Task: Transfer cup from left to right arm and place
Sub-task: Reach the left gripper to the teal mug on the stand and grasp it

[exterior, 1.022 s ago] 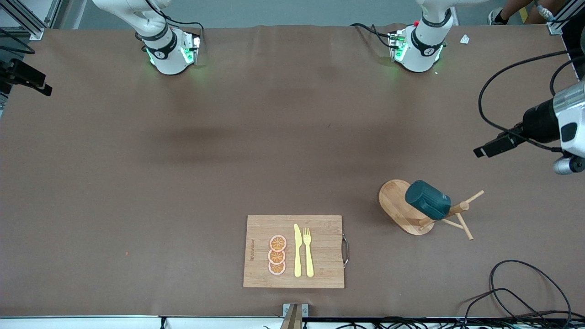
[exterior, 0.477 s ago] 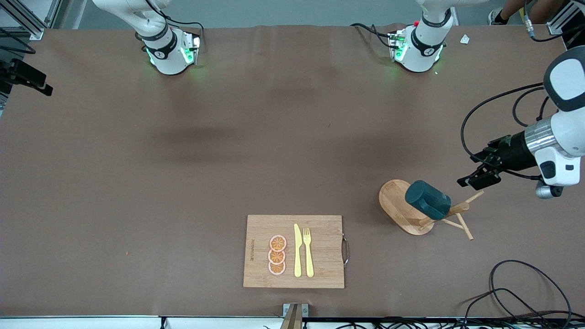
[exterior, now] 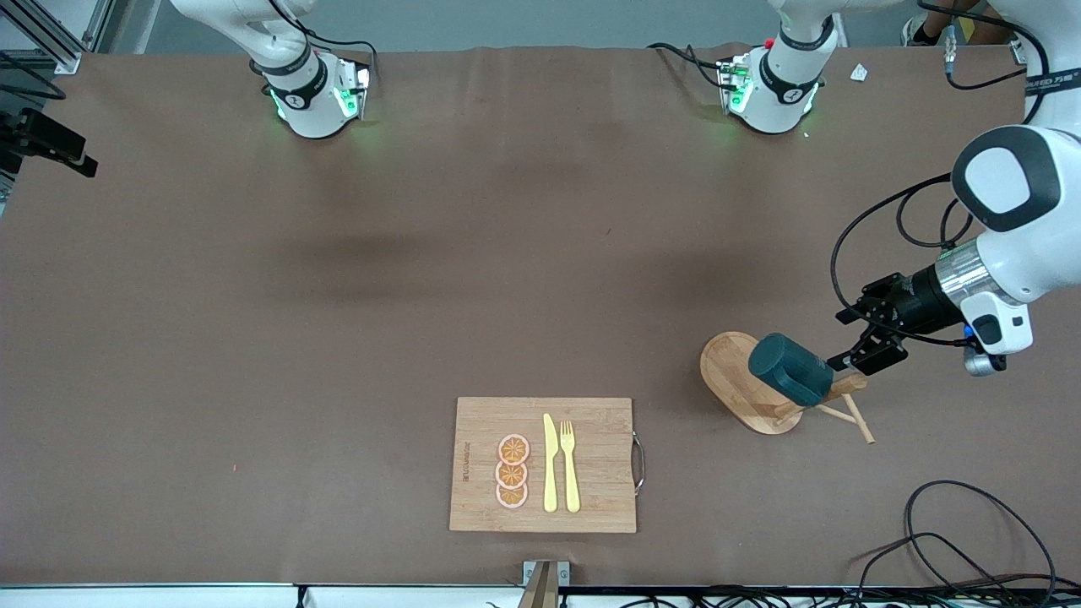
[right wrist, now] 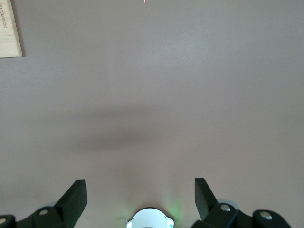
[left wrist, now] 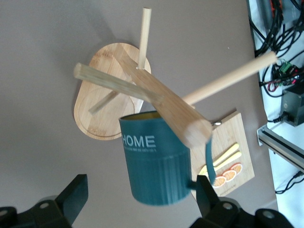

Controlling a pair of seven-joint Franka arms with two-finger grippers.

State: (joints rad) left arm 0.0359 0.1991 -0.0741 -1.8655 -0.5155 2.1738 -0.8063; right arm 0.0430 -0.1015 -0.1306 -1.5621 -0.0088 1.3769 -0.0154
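While the cup [exterior: 790,369] hangs tilted on a peg of the wooden rack [exterior: 764,388] at the lower right of the front view, the left gripper [exterior: 861,338] sits just beside it, toward the left arm's end of the table, low over the rack's pegs. Its fingers [left wrist: 71,197] are spread wide, with the teal cup [left wrist: 156,164] still beyond their tips and touched by neither; white lettering reading HOME shows on the cup's side. The rack's oval base rests on the brown table [exterior: 338,338]. Lower centre in the front view lies a cutting board [exterior: 545,464] carrying three orange slices [exterior: 512,472], a yellow knife [exterior: 550,464] and a fork [exterior: 570,465]. The right gripper [right wrist: 140,197] waits high over bare table, fingers wide apart and holding nothing.
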